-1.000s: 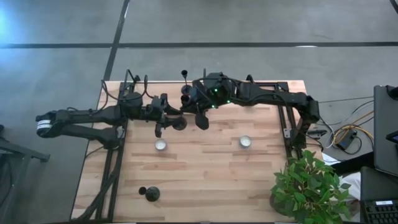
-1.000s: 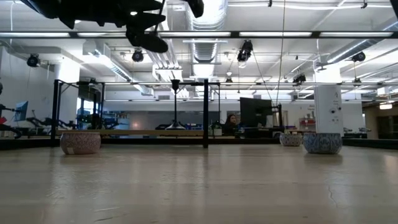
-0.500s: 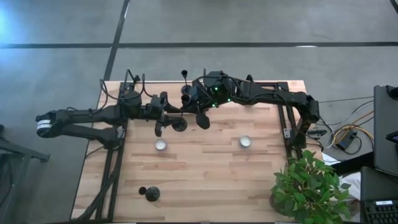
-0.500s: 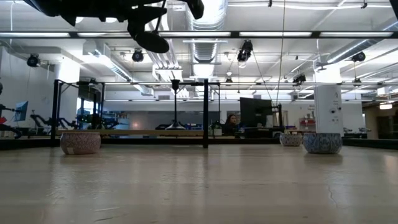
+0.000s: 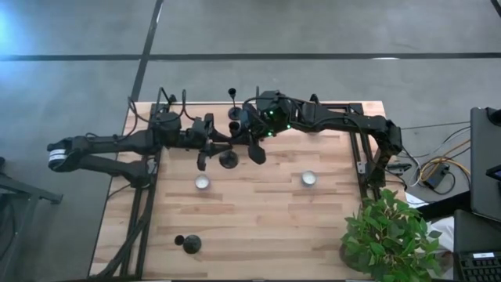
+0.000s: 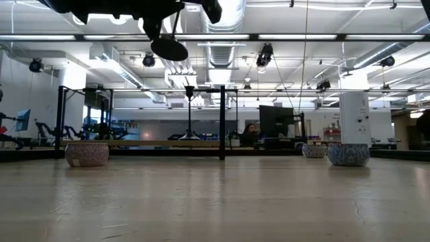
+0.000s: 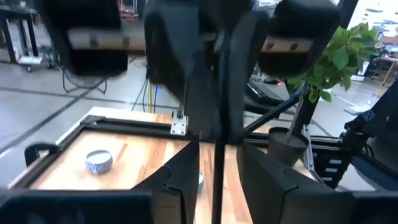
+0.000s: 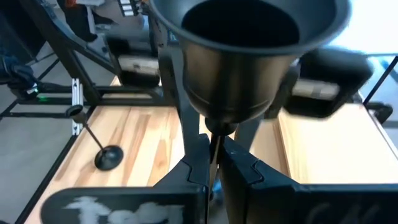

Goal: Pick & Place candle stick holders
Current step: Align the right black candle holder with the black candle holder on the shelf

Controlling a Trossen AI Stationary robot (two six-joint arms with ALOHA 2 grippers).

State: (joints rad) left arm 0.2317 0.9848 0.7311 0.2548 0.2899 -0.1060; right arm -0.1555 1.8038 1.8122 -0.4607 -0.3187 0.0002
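Since the prev. frame the left arm has crept in toward the right arm, and the round base of the carried holder has shifted slightly with it; nothing else on the table has moved. Ref. landmark: the tealight [image 5: 203,182] nearer the left arm. Item in hand: one candle stick holder [image 8: 249,50], raised clear of the table, just rearward of the tealight, between the two grippers. The second holder [image 5: 232,98] stands well behind the tealight at the rear edge. The third holder [image 5: 188,244] is well forward of it, near the front edge. Handling, as I judge it: black metal, rigid, not fragile, prob. light, but bottom-heavy at the base. The stem is thin and smooth, so it can twist or slip in a weak pinch. Best hold is mid-stem, pads square to it; avoid the cup and the base rim. Right gripper [image 8: 213,168]: jaws pressed together on the stem just below the cup, carrying the full wt. Left gripper [image 7: 219,186]: jaws part spread and straddling the same stem, with a gap visible on each side; no contact yet that I can see. I would not release the right until the left has pinched firm.
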